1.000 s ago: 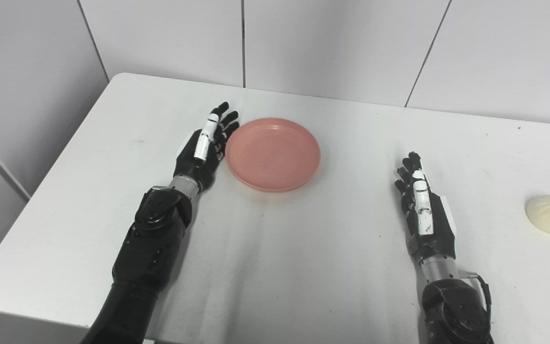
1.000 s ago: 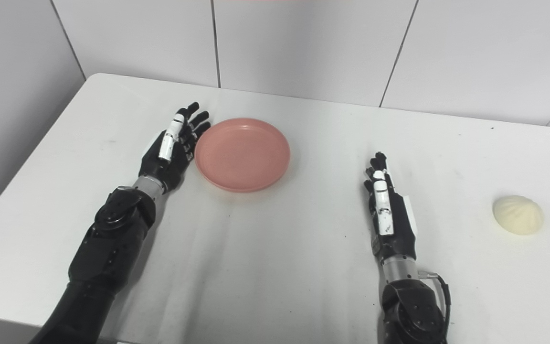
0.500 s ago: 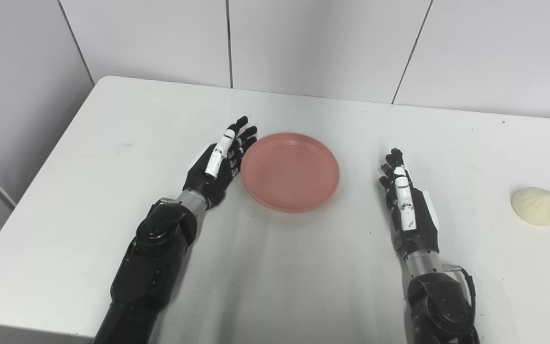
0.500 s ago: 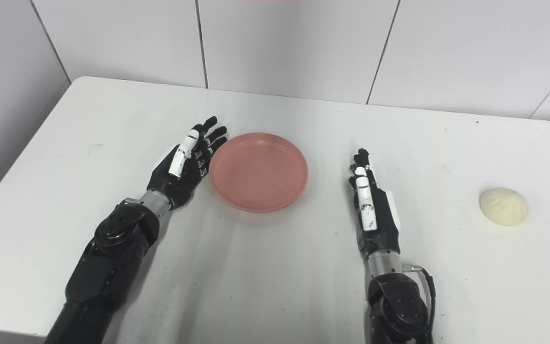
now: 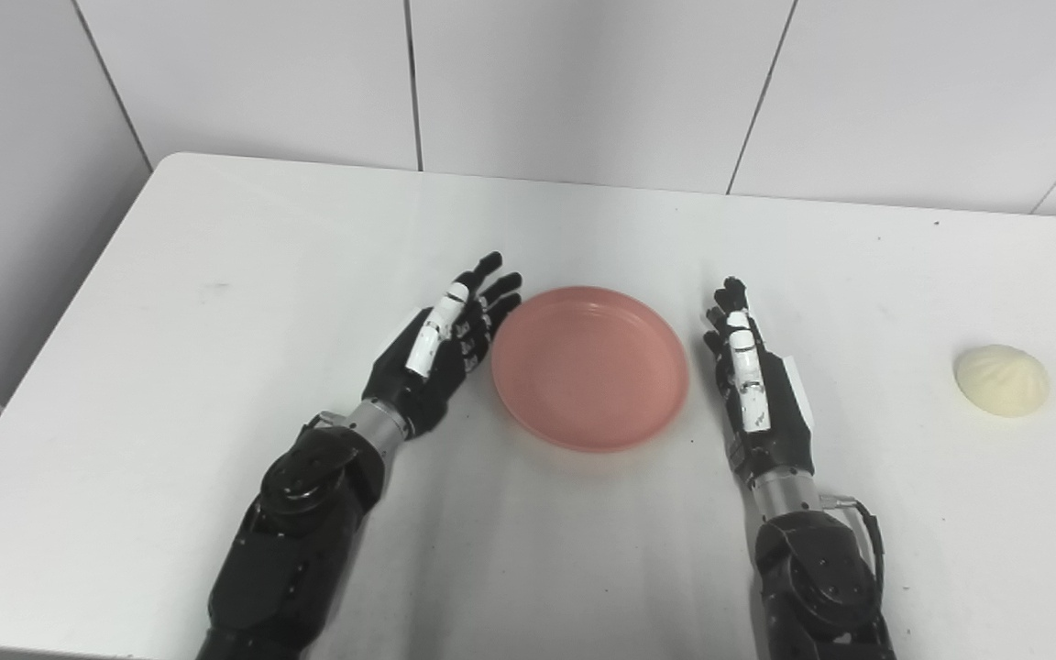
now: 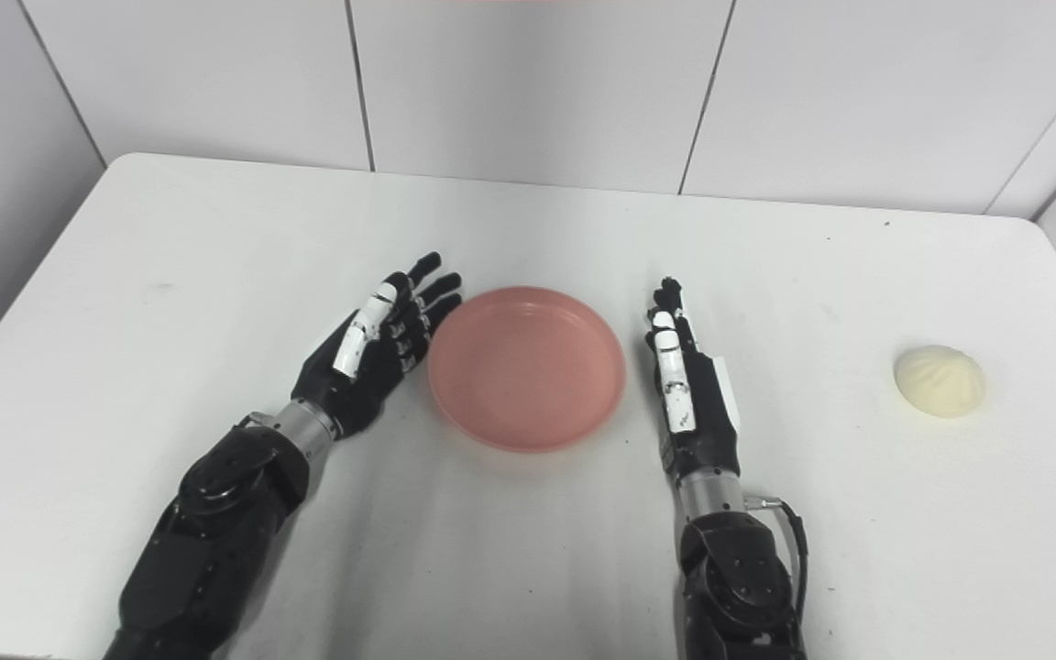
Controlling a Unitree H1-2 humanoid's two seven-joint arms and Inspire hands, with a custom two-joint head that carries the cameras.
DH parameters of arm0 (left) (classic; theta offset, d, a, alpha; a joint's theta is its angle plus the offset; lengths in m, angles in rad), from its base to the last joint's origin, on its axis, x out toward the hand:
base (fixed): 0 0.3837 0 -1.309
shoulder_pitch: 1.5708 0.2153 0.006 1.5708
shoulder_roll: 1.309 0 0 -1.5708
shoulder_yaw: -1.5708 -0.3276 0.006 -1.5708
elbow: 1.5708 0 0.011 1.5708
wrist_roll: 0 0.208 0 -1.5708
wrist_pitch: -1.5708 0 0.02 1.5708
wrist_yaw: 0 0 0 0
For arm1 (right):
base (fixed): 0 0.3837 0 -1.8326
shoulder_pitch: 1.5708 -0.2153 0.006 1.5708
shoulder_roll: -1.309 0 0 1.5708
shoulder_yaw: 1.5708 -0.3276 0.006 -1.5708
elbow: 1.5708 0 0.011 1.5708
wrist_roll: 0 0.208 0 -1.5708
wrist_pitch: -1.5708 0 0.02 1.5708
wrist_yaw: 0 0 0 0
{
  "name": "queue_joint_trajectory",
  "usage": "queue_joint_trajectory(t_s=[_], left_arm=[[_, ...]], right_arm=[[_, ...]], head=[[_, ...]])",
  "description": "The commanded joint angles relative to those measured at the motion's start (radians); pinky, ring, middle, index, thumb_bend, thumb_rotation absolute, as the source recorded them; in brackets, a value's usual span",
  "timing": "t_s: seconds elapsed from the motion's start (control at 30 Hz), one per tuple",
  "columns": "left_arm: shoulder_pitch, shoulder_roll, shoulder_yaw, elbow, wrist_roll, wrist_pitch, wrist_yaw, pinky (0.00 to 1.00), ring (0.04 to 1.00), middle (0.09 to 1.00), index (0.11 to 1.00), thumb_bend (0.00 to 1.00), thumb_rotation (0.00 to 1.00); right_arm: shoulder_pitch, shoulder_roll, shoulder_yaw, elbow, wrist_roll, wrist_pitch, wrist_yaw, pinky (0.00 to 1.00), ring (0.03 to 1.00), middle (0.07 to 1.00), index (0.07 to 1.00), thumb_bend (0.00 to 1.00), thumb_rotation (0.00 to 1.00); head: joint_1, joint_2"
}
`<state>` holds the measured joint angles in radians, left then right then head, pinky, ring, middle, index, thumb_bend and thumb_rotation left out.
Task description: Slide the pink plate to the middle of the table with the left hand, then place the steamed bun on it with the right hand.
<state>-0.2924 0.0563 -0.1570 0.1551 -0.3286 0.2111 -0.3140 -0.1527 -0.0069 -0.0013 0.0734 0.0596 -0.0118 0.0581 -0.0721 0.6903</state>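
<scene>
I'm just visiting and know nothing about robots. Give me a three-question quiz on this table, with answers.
1. True or false: the bun lies on the plate.
2. Which hand has its fingers against the plate's rim: A left, B right?
3. Fill in: the plate holds ____.

Key:
1. False; it lies on the table, far right.
2. A.
3. Nothing.

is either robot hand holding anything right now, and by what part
Nothing is held. The left robot hand is open beside the pink plate's left rim; the right robot hand is open too.
</scene>
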Motion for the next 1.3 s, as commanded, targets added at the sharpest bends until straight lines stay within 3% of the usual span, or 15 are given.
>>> queue_joint_trajectory(t_s=[0.0, 0.33, 0.6, 0.8, 0.87, 0.97, 1.03, 1.07, 1.27], left_arm=[[0.030, -0.012, -0.012, 0.016, 0.001, 0.053, -0.017, 1.00, 0.982, 0.972, 0.987, 0.35, 1.00], [0.050, -0.034, 0.027, 0.012, 0.027, 0.028, 0.010, 1.00, 0.997, 0.996, 1.000, 0.35, 1.00], [0.053, -0.052, 0.040, 0.034, 0.084, -0.029, 0.044, 1.00, 0.997, 0.995, 1.000, 0.37, 1.00], [0.062, -0.069, 0.061, 0.015, 0.100, -0.031, 0.067, 1.00, 0.995, 0.994, 1.000, 0.36, 1.00], [0.063, -0.070, 0.068, 0.014, 0.101, -0.035, 0.072, 1.00, 0.997, 0.996, 1.000, 0.36, 1.00], [0.065, -0.071, 0.076, 0.011, 0.104, -0.043, 0.080, 1.00, 0.996, 0.996, 1.000, 0.35, 1.00], [0.065, -0.071, 0.083, 0.015, 0.103, -0.047, 0.083, 1.00, 0.991, 0.991, 1.000, 0.35, 1.00], [0.065, -0.071, 0.086, 0.017, 0.102, -0.049, 0.084, 1.00, 0.990, 0.990, 0.999, 0.35, 1.00], [0.075, -0.064, 0.100, 0.018, 0.096, -0.051, 0.080, 1.00, 0.988, 0.985, 1.000, 0.35, 1.00]], right_arm=[[0.032, 0.025, 0.007, 0.038, 0.002, -0.020, -0.008, 1.00, 1.000, 1.000, 1.000, 0.26, 1.00], [0.023, 0.027, -0.017, 0.023, -0.001, -0.011, -0.037, 1.00, 1.000, 1.000, 1.000, 0.22, 1.00], [0.004, 0.012, -0.033, -0.008, -0.043, -0.067, -0.076, 1.00, 1.000, 1.000, 1.000, 0.24, 1.00], [-0.041, -0.039, -0.068, -0.025, -0.042, -0.088, -0.082, 1.00, 1.000, 1.000, 1.000, 0.26, 1.00], [-0.055, -0.076, -0.076, -0.049, -0.066, -0.064, -0.082, 1.00, 1.000, 1.000, 1.000, 0.29, 1.00], [-0.081, -0.133, -0.088, -0.044, -0.085, -0.087, -0.076, 1.00, 1.000, 1.000, 1.000, 0.35, 1.00], [-0.097, -0.161, -0.100, -0.044, -0.094, -0.102, -0.084, 1.00, 1.000, 1.000, 1.000, 0.50, 1.00], [-0.102, -0.169, -0.106, -0.052, -0.101, -0.097, -0.092, 1.00, 1.000, 1.000, 1.000, 0.51, 1.00], [-0.117, -0.229, -0.128, -0.195, -0.170, 0.006, -0.101, 0.98, 0.978, 0.993, 1.000, 0.64, 1.00]], head=[[-0.005, 0.002], [-0.042, 0.000], [-0.081, -0.007], [-0.133, -0.015], [-0.152, -0.018], [-0.176, -0.024], [-0.184, -0.026], [-0.205, -0.030], [-0.254, -0.039]])
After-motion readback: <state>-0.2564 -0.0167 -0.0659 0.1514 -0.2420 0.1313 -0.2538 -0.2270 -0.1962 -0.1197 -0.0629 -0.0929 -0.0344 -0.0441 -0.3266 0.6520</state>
